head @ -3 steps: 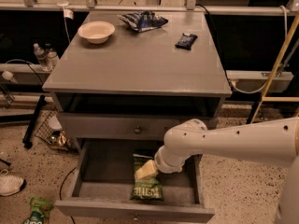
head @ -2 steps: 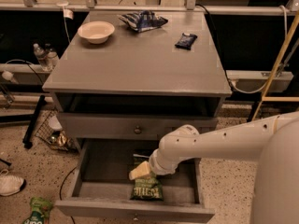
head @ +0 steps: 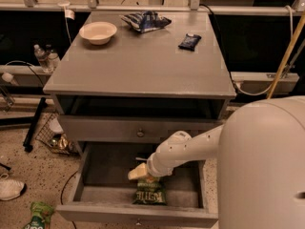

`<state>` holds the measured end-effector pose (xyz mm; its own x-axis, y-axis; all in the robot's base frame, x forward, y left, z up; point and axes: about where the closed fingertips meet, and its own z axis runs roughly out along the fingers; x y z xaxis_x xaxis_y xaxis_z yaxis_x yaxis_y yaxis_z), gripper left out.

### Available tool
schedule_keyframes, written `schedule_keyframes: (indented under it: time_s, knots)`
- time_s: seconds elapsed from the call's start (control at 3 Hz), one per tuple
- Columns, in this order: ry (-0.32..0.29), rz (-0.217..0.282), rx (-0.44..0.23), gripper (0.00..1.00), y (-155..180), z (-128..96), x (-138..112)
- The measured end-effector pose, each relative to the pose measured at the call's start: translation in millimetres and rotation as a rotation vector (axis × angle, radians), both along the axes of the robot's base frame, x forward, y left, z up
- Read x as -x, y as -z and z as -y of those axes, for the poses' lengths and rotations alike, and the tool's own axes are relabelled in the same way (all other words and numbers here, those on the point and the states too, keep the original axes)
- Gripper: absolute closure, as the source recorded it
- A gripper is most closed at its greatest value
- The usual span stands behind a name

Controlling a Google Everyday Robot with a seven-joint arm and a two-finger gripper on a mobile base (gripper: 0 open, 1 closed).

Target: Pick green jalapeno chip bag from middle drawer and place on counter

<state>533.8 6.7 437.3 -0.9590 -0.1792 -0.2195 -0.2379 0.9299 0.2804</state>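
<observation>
The green jalapeno chip bag (head: 150, 192) lies flat on the floor of the open middle drawer (head: 102, 175), near its front wall. My gripper (head: 137, 171) is down inside the drawer, just above the upper part of the bag, at the end of my white arm (head: 190, 147), which reaches in from the right. I cannot tell whether it touches the bag. The counter (head: 143, 66) is the broad grey top above the drawers.
On the counter stand a pale bowl (head: 97, 32), a blue-and-white snack bag (head: 145, 20) and a small dark packet (head: 189, 41). A shallower closed drawer with a knob (head: 139, 132) sits above the open one. A brighter green pouch (head: 38, 216) and a shoe (head: 10, 187) lie on the floor at left.
My arm has swung left and nearer the camera, filling more of the right side. The gripper has shifted slightly left over the bag. The bag has not moved.
</observation>
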Motion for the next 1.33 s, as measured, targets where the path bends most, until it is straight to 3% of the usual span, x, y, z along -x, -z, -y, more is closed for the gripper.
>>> schedule_keyframes:
  time_s: [1.0,1.33]
  knots:
    - [0.045,0.029,0.034,0.0,43.6,-5.0,-27.0]
    - [0.057,0.029,0.031,0.15,54.9,-8.7,-30.1]
